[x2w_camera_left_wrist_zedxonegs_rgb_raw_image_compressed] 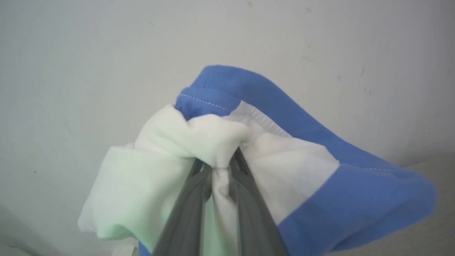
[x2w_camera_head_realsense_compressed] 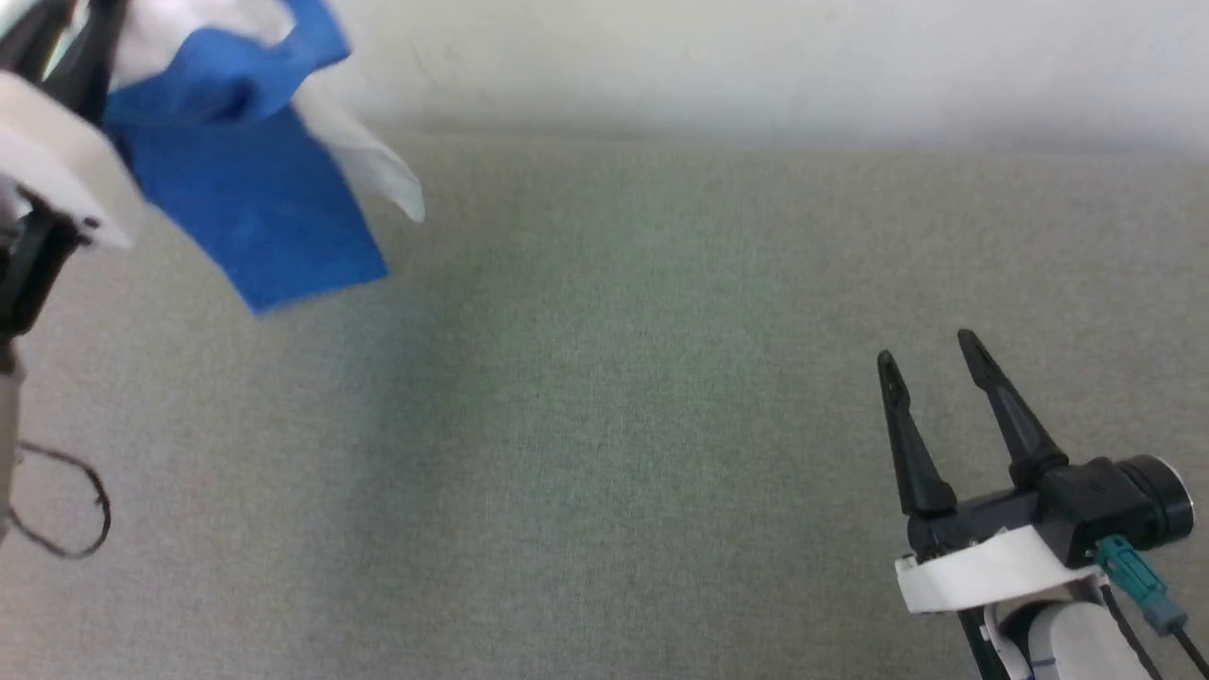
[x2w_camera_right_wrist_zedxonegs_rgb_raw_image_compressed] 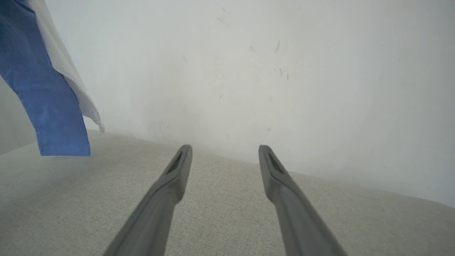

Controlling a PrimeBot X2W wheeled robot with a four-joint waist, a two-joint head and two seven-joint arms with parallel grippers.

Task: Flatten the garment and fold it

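The garment (x2w_camera_head_realsense_compressed: 250, 198), white with royal-blue sleeves, hangs in the air at the upper left of the head view, lifted off the grey fabric surface (x2w_camera_head_realsense_compressed: 614, 425). In the left wrist view my left gripper (x2w_camera_left_wrist_zedxonegs_rgb_raw_image_compressed: 220, 167) is shut on a bunched fold of the garment (x2w_camera_left_wrist_zedxonegs_rgb_raw_image_compressed: 199, 142), white cloth pinched between the two dark fingers (x2w_camera_left_wrist_zedxonegs_rgb_raw_image_compressed: 188, 209). A blue sleeve droops to its right. My right gripper (x2w_camera_head_realsense_compressed: 930, 354) stands open at the lower right, above the surface, nothing between its fingers. In the right wrist view the right gripper (x2w_camera_right_wrist_zedxonegs_rgb_raw_image_compressed: 224, 151) is spread wide and the garment (x2w_camera_right_wrist_zedxonegs_rgb_raw_image_compressed: 46, 92) dangles at the far left.
A pale wall (x2w_camera_head_realsense_compressed: 756, 57) rises behind the grey surface. A thin dark cable loop (x2w_camera_head_realsense_compressed: 66, 505) hangs at the left edge by my left arm.
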